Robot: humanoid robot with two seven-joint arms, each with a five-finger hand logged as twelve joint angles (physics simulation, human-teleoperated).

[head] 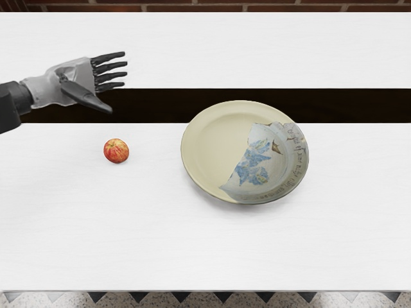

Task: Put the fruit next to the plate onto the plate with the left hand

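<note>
Apple (116, 151) red with yellow patches. Plate (212, 144) cream, blue-grey floral patch on one side. Tabletop (192, 244) white, hand (90, 77) grey with black fingers.

Red-yellow apple (116, 151) on table, left of cream plate (212, 151), apart.

One apple (116, 151), one plate (212, 144), one hand (87, 78), two white tables (192, 244).

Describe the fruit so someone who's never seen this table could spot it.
Find the wide cream ceramic plate with blue markings on the white table. Left of it, apart from the rim, lies a small round red-yellow apple, the only fruit.
</note>
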